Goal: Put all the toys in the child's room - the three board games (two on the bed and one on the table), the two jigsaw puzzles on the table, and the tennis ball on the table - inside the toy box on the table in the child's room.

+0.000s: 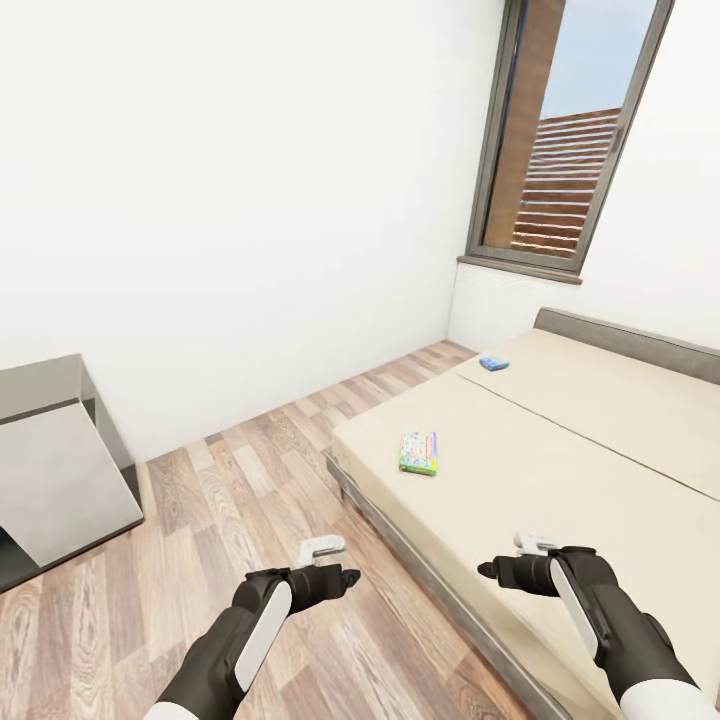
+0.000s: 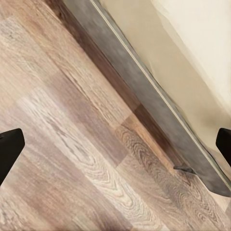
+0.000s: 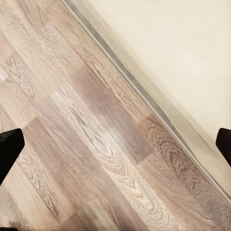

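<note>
Two board games lie on the beige bed [image 1: 600,480]: a colourful flat box [image 1: 419,452] near the bed's near-left edge and a small blue box [image 1: 494,363] farther back toward the window corner. My left gripper [image 1: 340,563] hovers over the wooden floor beside the bed, open and empty. My right gripper [image 1: 510,557] hangs over the bed's near edge, open and empty too. In the left wrist view the fingertips [image 2: 8,149] stand wide apart above the floor and the grey bed frame [image 2: 159,91]. In the right wrist view the fingertips [image 3: 8,147] are equally spread over the floor and mattress [image 3: 183,48].
A grey cabinet [image 1: 55,470] stands against the white wall at the left. A window [image 1: 565,140] sits above the bed's far corner. Wooden floor [image 1: 250,480] stretches between the cabinet and the bed. A grey headboard [image 1: 630,340] runs along the bed's far side.
</note>
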Robot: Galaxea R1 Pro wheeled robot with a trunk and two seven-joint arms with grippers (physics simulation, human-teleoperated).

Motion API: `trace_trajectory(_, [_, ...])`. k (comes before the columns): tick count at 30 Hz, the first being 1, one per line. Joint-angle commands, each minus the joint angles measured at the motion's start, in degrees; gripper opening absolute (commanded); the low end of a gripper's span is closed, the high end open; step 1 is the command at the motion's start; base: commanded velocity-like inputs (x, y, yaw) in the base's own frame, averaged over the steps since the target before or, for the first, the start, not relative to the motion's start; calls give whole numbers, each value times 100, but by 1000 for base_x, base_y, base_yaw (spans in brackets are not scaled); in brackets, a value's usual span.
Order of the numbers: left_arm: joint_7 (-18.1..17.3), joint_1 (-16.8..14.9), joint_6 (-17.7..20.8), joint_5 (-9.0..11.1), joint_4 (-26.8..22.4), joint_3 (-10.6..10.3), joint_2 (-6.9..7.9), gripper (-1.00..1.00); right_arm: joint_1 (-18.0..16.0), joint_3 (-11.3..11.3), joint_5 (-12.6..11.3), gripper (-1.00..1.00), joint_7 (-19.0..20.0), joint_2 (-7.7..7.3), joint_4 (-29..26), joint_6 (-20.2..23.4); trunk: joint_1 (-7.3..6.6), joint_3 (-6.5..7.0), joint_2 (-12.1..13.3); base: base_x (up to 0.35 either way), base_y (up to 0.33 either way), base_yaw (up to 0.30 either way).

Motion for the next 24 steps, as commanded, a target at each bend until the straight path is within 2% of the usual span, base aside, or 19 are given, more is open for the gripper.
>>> trace_trajectory(1, [7, -3, 25, 17, -6, 1, 0, 100, -3, -6, -46, 100, -10, -1, -4, 30, 0, -6, -3, 0, 0, 0])
trace_trajectory(24, [8, -8, 28, 17, -6, 10, -1, 100, -2, -5, -47, 100, -9, -1, -4, 33, 0, -6, -3, 1, 0, 0])
